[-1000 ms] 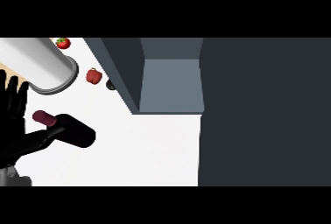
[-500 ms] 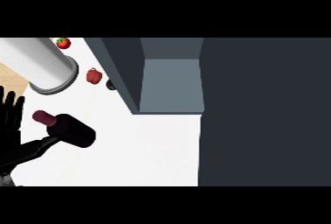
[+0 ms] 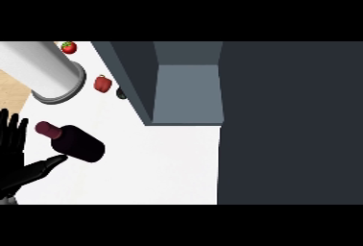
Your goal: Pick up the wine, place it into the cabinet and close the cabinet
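Dark wine bottle (image 3: 74, 141), grey cylinder (image 3: 42, 72) behind, red pepper (image 3: 102, 83) perhaps

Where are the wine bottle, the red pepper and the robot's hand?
wine bottle (image 3: 79, 142), head view, on its dark body.
red pepper (image 3: 102, 84), head view, on its middle.
left hand (image 3: 16, 166), head view, on its palm.

There is one view only, from head height, looking steeply down on the white counter (image 3: 163, 168). It sits close: the open cabinet (image 3: 188, 91) fills the upper middle and right of the frame, and one hand (image 3: 18, 163) enters at lower left.
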